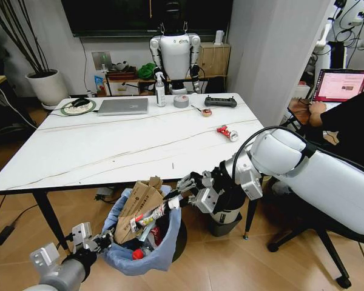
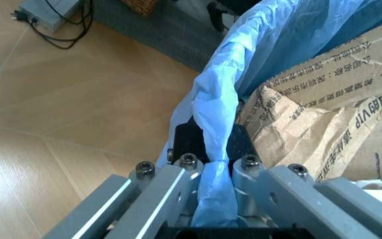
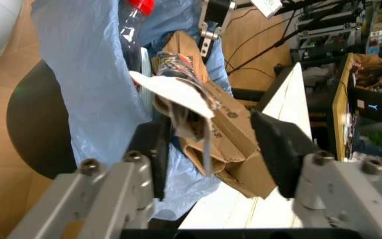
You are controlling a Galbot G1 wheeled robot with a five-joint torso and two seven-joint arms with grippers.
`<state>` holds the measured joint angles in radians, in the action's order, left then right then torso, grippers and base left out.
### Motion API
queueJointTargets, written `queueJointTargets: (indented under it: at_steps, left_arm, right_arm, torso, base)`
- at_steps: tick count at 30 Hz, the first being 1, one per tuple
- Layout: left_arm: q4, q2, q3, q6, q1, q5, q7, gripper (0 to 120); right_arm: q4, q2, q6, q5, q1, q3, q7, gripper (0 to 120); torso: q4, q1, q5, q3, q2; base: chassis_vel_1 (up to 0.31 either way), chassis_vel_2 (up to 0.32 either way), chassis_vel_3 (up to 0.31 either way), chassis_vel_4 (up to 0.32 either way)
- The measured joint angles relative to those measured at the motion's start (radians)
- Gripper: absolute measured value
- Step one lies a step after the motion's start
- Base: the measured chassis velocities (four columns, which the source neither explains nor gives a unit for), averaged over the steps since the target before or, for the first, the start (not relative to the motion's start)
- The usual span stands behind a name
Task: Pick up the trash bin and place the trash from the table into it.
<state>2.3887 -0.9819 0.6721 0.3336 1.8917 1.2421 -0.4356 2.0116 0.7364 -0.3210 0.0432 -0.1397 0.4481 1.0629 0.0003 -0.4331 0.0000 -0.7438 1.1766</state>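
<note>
Trash bin (image 1: 147,254) holds cardboard (image 1: 135,207), bottle (image 1: 138,254); left gripper (image 1: 96,242) pinches rim

— Where is the bin (image 1: 147,251) seen?
— Just below the table's (image 1: 109,151) near edge, lined with a crinkly blue bag.
— And the trash (image 1: 139,212)?
— Torn brown cardboard and a wrapper are stuffed upright in it, sticking above the rim.

Glossy white table (image 1: 109,148) – crinkly plastic-lined trash bin (image 1: 161,254), creased brown cardboard (image 1: 136,203).
</note>
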Motion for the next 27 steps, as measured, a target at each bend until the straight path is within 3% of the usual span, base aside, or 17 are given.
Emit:
queueJointTargets:
  at_steps: [13,27]
  left_arm:
    - [-0.011,0.003,-0.009,0.000,-0.016,0.003,0.000,0]
    - [-0.012,0.003,-0.016,0.002,-0.003,-0.003,0.001,0]
  right_arm:
    - [-0.011,0.027,0.008,0.014,0.007,0.026,-0.005,93]
    - [-0.048,0.020,-0.004,0.010,0.009,0.022,-0.001,100]
  torso:
    - [-0.0001,0.000,0.0000,0.000,0.000]
    - [-0.0001,0.000,0.0000,0.000,0.000]
  base:
    - [0.000,0.000,0.000,0.000]
    - [0.000,0.000,0.000,0.000]
